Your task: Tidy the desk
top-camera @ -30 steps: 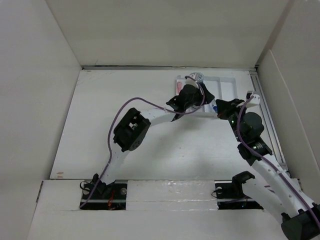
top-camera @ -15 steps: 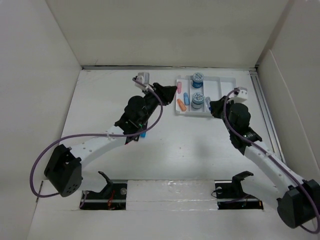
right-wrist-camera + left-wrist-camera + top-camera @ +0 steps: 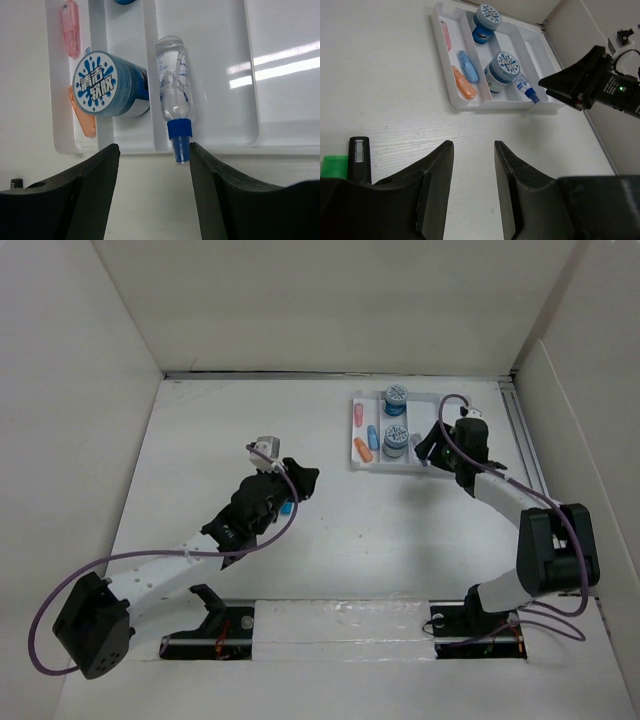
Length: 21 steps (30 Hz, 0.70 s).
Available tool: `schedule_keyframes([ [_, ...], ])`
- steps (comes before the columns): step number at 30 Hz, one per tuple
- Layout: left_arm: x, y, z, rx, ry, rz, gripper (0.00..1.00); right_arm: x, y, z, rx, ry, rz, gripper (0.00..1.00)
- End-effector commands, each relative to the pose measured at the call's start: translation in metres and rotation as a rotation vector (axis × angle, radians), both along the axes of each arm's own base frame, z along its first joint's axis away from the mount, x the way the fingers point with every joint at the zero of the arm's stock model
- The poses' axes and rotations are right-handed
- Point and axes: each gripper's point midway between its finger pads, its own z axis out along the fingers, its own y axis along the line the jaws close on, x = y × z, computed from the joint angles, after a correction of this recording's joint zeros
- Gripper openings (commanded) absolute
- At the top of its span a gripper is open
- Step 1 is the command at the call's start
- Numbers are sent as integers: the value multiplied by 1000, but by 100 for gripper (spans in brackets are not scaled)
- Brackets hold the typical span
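Note:
The desk [image 3: 400,540] carries a small white tray [image 3: 455,400] at the back right. In the tray lie two round blue containers [image 3: 396,440], pink, blue and orange pen-like pieces [image 3: 465,85], and a clear bottle [image 3: 173,90] whose blue cap [image 3: 180,142] sticks out over the near rim. My right gripper [image 3: 154,146] is open just in front of that rim, the cap beside its right finger and nothing gripped. My left gripper [image 3: 472,144] hovers open and empty over bare desk, left of the tray.
A black stick with a barcode label [image 3: 359,155] and a green piece [image 3: 334,164] lie on the desk by my left gripper. A small blue item [image 3: 286,507] shows beneath the left arm. Tall white panels [image 3: 70,390] wall in the desk.
My left arm has drawn back from the tray toward the near left, leaving a second round container there. My right gripper has opened and the bottle now lies in the tray.

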Motion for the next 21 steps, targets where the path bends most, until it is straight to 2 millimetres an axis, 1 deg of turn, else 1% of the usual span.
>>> schedule_keyframes([
  [1,0,6,-2,19,-31,4,34,24,3,24,57,-43,38,63],
  [2,-1,4,-3,18,-24,-6,34,27,0,21,49,-36,24,63],
  [3,-5,0,-8,16,-12,-35,34,40,-4,22,44,-30,7,64],
  [4,-5,0,-8,16,-12,-35,34,40,-4,22,45,-29,9,64],
  [5,-6,-1,-6,6,-18,-44,34,42,-3,18,46,-5,16,64],
  [6,-8,-4,-7,7,-15,-62,34,46,-6,7,48,35,13,64],
  [7,-8,-5,-8,7,-13,-69,34,51,-3,10,54,39,23,64],
  [8,-8,-7,-10,16,-4,-76,34,53,-2,6,56,48,30,64],
  [10,-8,-9,-9,20,5,-82,34,52,-1,-4,73,75,21,64],
  [13,-10,-9,-5,13,-2,-91,34,51,-1,-13,81,98,11,64],
  [14,-11,-9,-3,9,-5,-94,34,54,-2,-14,75,97,6,64],
  [15,-12,-8,0,5,-9,-96,34,51,-3,-19,72,131,3,64],
  [16,-13,-8,3,0,-17,-98,34,48,-9,-30,64,175,-18,64],
  [18,-13,-4,7,-9,-31,-84,35,50,-10,-32,64,191,-29,62],
  [19,-13,-3,8,-12,-33,-78,35,49,-10,-39,64,213,-29,61],
  [21,-15,0,10,-11,-37,-75,35,51,-9,-40,71,216,-25,59],
])
